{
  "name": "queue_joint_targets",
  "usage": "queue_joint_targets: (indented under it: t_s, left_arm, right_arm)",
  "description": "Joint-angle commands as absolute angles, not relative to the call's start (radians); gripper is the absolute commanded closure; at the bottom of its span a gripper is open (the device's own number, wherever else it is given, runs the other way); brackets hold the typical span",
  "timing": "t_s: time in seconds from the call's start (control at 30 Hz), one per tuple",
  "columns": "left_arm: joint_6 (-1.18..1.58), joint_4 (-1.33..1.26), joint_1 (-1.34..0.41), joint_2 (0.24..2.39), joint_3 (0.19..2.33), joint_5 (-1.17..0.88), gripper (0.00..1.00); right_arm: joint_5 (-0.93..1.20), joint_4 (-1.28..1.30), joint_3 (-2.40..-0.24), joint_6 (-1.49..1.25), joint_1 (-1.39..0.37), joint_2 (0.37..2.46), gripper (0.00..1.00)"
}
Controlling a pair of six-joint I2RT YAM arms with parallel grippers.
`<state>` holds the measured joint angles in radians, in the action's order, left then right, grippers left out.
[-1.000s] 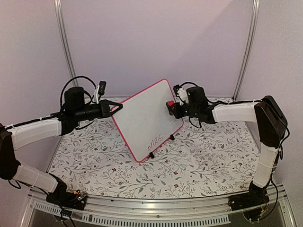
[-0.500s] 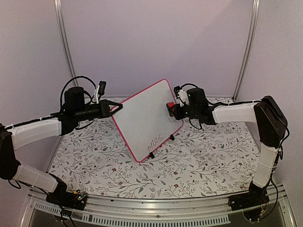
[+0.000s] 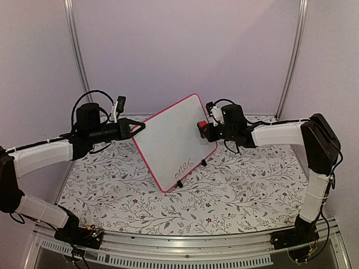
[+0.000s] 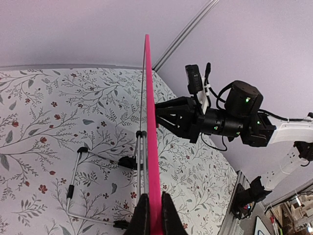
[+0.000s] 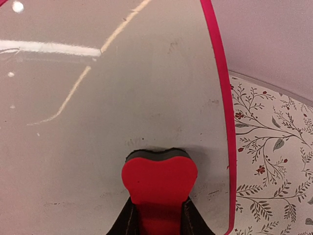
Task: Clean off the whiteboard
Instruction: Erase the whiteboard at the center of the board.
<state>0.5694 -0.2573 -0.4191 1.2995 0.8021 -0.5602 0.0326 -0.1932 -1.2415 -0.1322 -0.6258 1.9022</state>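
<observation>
From above, the whiteboard (image 3: 175, 140) stood tilted on the flower-patterned table (image 3: 241, 190), toward its far middle. It was propped on small black feet (image 3: 179, 184), with one rounded corner raised toward the back wall. A dark handwritten word (image 3: 184, 167) sat near its lower edge. The left gripper (image 3: 137, 127) met the board's left edge, its jaws clamped on the thin pink-red frame. The right gripper (image 3: 203, 129) was at the opposite edge, its jaws closed on a small red eraser (image 3: 201, 124). In the left wrist view the board appeared edge-on, a pink line rising from between the two fingers (image 4: 142, 218) that pinched it. A wire stand (image 4: 142, 166) stood on the table on one side of the board (the left side in this view), and the right gripper reached in from the other side. In the right wrist view the eraser sat at bottom centre, squeezed between the fingers. Its dark felt end lay against the white surface, just inside the frame's curved right edge, with faint smudges nearby.
</observation>
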Motion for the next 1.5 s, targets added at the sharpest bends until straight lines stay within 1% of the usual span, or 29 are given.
queue_joint_targets:
  t_s: [0.0, 0.5, 0.63, 1.03, 1.47]
  left_arm:
    - [0.597, -0.325, -0.447, 1.255, 0.799, -0.695, 1.0]
    - [0.605, -0.337, -0.436, 1.263, 0.795, -0.698, 1.0]
    - [0.63, -0.36, -0.424, 1.291, 0.794, -0.728, 1.0]
    - [0.615, -0.344, -0.415, 1.259, 0.793, -0.706, 1.0]
    - [0.62, -0.349, -0.407, 1.259, 0.793, -0.709, 1.0]
  right_arm:
    - [0.06, -0.144, -1.225, -0.132, -0.623, 1.924, 0.77]
    - [0.071, -0.159, -1.174, -0.15, -0.624, 1.926, 0.77]
    - [0.072, -0.158, -1.163, -0.151, -0.624, 1.918, 0.77]
    - [0.08, -0.156, -1.143, -0.155, -0.624, 1.902, 0.77]
    - [0.068, -0.167, -1.058, -0.169, -0.625, 1.854, 0.78]
